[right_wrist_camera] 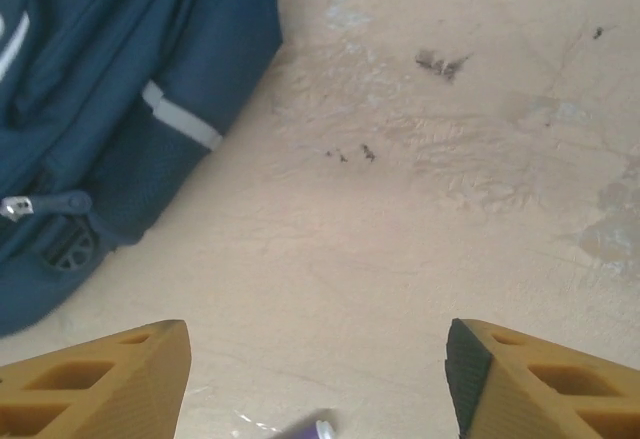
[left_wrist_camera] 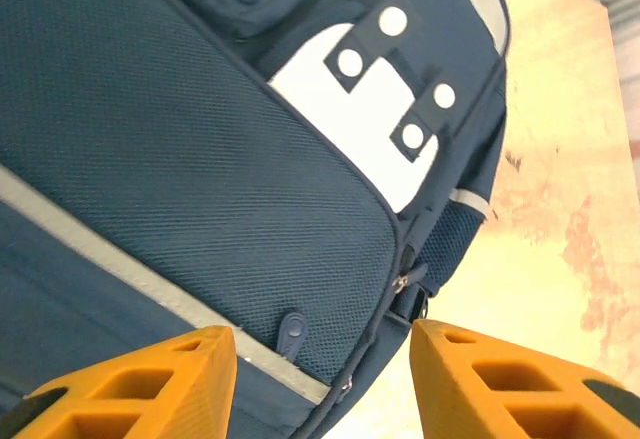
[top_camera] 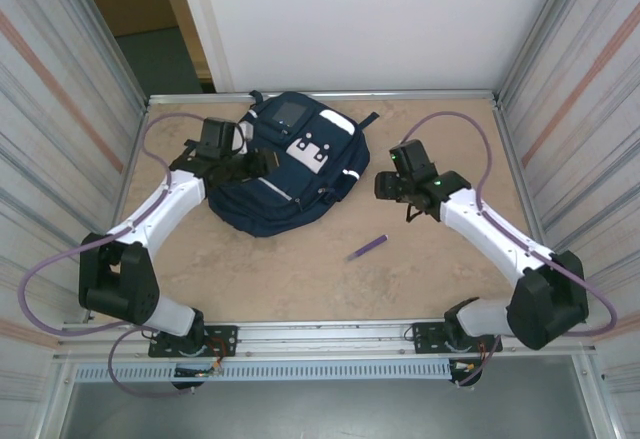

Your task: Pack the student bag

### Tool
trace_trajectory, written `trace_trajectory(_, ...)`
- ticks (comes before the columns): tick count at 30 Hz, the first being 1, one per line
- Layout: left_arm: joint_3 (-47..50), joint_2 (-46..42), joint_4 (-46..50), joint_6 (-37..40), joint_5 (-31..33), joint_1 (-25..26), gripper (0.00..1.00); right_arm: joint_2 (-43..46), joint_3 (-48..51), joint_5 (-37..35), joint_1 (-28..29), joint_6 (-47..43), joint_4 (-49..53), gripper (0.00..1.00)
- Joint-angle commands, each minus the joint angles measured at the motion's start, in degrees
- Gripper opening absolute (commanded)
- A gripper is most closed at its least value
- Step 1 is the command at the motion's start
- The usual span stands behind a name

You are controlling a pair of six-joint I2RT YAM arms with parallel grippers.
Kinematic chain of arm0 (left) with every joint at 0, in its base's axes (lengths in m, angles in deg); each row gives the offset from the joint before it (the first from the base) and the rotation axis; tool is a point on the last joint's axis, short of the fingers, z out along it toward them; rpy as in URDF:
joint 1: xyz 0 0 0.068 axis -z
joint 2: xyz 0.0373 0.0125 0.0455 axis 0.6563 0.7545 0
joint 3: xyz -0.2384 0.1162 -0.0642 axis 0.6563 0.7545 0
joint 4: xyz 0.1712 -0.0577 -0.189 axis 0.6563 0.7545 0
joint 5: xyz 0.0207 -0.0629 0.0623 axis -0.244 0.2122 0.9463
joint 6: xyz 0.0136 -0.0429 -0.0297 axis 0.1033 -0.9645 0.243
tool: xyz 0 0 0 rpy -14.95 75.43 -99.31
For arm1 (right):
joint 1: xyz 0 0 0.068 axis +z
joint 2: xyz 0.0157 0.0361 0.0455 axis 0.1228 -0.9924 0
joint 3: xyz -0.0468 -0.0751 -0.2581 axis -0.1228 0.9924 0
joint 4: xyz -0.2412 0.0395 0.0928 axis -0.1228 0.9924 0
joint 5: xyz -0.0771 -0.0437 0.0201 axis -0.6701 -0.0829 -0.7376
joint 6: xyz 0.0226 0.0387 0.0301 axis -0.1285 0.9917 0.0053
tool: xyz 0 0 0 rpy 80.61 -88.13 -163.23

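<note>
Bag [top_camera: 285, 174] judged soft, floppy, light; best taken by zipper pull [left_wrist_camera: 292, 331] or a fabric fold. Left gripper [left_wrist_camera: 322, 384] jaws apart over bag; right gripper [right_wrist_camera: 316, 379] jaws apart beside bag, nothing held.

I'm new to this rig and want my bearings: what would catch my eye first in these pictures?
The navy-blue student bag at the far middle of the table stands out most, its white buckle patches bright against the fabric. The left hand hangs open over the bag's left part, and the right hand hangs open over bare table just to its right. A small purple pen lies alone nearer the arms.
</note>
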Motion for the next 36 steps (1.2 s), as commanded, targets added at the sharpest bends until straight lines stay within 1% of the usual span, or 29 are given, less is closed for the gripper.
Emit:
trace_trajectory(1, -1.43, -1.6, -0.23, 7.83, 0.11, 1.74, 0.49, 2.18, 2.79, 12.81, -1.95, 1.72, -3.01, 0.64)
trace_trajectory(2, -1.12, -1.59, 0.19, 9.06, 0.11, 2.34, 0.49, 1.91, 3.61, 18.05, -1.8, 0.36, -5.51, 0.62)
trace_trajectory(3, -0.75, -1.59, 0.41, 10.12, 0.03, 3.01, 0.49, 1.4, 3.96, 20.94, -1.39, -0.22, -6.85, 0.62)
trace_trajectory(5, 0.07, -1.51, 0.69, 13.81, -0.59, 4.47, 0.5, -1.07, 3.21, 24.19, 0.36, -1.72, -7.88, 0.61)
trace_trajectory(7, 0.61, -1.15, 1.44, 19.25, -0.39, 6.38, 0.5, -3.84, 2.27, 24.82, 2.48, -2.41, -8.43, 0.61)
trace_trajectory(9, 0.05, 0.14, 2.62, 24.63, 0.13, 8.32, 0.53, -5.72, 2.37, 25.08, 3.14, -1.84, -9.77, 0.61)
trace_trajectory(12, -3.49, 5.3, 6.18, 28.87, 0.92, 10.15, 0.53, -7.9, 2.99, 26.44, 3.14, -0.43, -12.81, 0.61)
trace_trajectory(13, -5.23, 7.44, 7.73, 28.77, 2.6, 10.7, 0.53, -8.39, 3.1, 26.86, 3.29, -0.3, -13.74, 0.61)
trace_trajectory(17, -8.83, 13.23, 9.71, 27.93, 3.45, 11.61, 0.53, -9.41, 3.9, 26.46, 3.58, 0.03, -15.23, 0.61)
trace_trajectory(21, -12.44, 17.46, 12.09, 26.77, 10.71, 13.29, 0.54, -8.85, 5.63, 26.11, 3.53, 0.28, -16.62, 0.61)
trace_trajectory(23, -14.26, 19.27, 14.01, 26.2, 11.97, 13.97, 0.54, -8.81, 6.16, 26.45, 3.66, 0.55, -17.4, 0.61)
trace_trajectory(26, -15.44, 21.23, 14.44, 24.95, 14.34, 14.71, 0.55, -9.32, 6.79, 27.07, 4.28, 0.59, -18.95, 0.61)
trace_trajectory(28, -16.7, 22.39, 15.32, 24.32, 14.51, 14.91, 0.53, -9.43, 7.47, 27.82, 4.69, 0.8, -20.38, 0.61)
trace_trajectory(29, -17.09, 22.9, 15.54, 24.42, 14.51, 15.13, 0.51, -9.39, 8.01, 28.3, 4.96, 0.85, -21.59, 0.61)
trace_trajectory(31, -17.71, 23.37, 15.61, 24.54, 14.67, 15.36, 0.33, -9.24, 9.62, 30.04, 5.66, 0.25, -24.66, 0.61)
trace_trajectory(32, -18.07, 23.46, 15.7, 24.27, 14.67, 15.35, 0.21, -9.07, 10.6, 30.34, 6.51, -0.57, -26.22, 0.61)
trace_trajectory(33, -18.43, 23.35, 15.65, 24.18, 14.21, 15.38, 0.14, -8.83, 11.34, 30.33, 7.5, -2.02, -28.0, 0.61)
trace_trajectory(35, -19.27, 22.72, 15.55, 24.43, 12.33, 15.41, 0.03, -8.7, 12.99, 30.94, 9.19, -5.31, -31.16, 0.61)
trace_trajectory(36, -19.71, 22.21, 15.57, 24.12, 11.42, 15.38, 0.0, -8.93, 13.36, 31.36, 9.91, -7.15, -32.55, 0.61)
